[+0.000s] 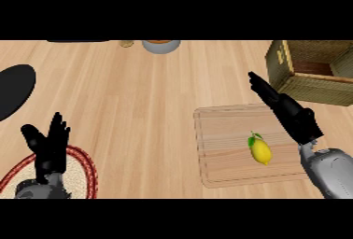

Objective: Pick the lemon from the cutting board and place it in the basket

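A yellow lemon (260, 151) with a green leaf lies on the wooden cutting board (224, 140), right of the board's middle. My right hand (293, 116) hovers over the board's right edge with straight fingers pointing up and left, open, just right of the lemon and not touching it. The woven basket (303, 84) stands at the upper right, beyond the board, with a brown inside showing. At the lower left my left hand (47, 147) rests open, fingers up.
A round red-rimmed woven mat (82, 168) lies under the left hand. A black round object (15, 88) sits at the left edge. A grey bowl (161, 45) and a small jar (126, 43) stand at the far edge.
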You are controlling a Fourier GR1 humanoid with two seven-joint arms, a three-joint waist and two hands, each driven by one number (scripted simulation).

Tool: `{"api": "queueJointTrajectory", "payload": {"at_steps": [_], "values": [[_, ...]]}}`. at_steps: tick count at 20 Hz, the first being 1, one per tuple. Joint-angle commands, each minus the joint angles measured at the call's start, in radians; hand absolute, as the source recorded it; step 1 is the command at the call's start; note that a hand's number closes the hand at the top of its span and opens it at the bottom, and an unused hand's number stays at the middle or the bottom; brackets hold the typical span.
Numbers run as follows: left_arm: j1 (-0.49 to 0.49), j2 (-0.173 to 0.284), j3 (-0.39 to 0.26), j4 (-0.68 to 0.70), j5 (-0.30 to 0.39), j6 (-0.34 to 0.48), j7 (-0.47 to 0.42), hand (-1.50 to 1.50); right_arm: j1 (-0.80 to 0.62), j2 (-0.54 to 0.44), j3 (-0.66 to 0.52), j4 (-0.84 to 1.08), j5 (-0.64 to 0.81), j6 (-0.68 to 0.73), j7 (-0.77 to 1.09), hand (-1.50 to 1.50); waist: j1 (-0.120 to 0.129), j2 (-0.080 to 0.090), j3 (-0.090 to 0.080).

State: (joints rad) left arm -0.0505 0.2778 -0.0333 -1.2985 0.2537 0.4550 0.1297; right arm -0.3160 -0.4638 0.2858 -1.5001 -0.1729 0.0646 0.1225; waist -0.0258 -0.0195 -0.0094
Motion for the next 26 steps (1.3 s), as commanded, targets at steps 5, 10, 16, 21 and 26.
{"api": "queueJointTrajectory", "payload": {"at_steps": [5, 10, 16, 21, 26], "values": [[-0.135, 0.094, -0.084, -0.084, -0.043, -0.153, 0.009, 0.0, -0.17, 0.044, -0.165, 0.075, -0.304, 0.299, -0.27, 1.5, 0.049, 0.034, 0.018], [-0.145, 0.122, -0.095, -0.085, -0.013, -0.244, 0.013, 0.0, -0.141, -0.07, 0.077, -0.087, 0.08, 0.466, -0.581, -1.5, 0.039, 0.025, 0.016], [-0.137, 0.16, -0.046, -0.11, 0.021, -0.298, 0.067, 0.0, 0.141, 0.045, 0.171, -0.223, 0.336, 0.178, -0.735, -1.5, 0.017, 0.016, 0.01], [-0.116, 0.168, -0.017, -0.079, 0.046, -0.357, 0.036, 0.0, 0.034, -0.038, 0.146, -0.411, 0.278, 0.31, -0.258, -1.5, 0.016, 0.012, 0.007], [-0.128, 0.173, -0.029, -0.09, 0.016, -0.331, 0.059, 0.0, -0.097, -0.216, 0.057, -0.44, 0.457, 0.333, -0.096, -1.5, 0.014, 0.007, 0.006]]}}
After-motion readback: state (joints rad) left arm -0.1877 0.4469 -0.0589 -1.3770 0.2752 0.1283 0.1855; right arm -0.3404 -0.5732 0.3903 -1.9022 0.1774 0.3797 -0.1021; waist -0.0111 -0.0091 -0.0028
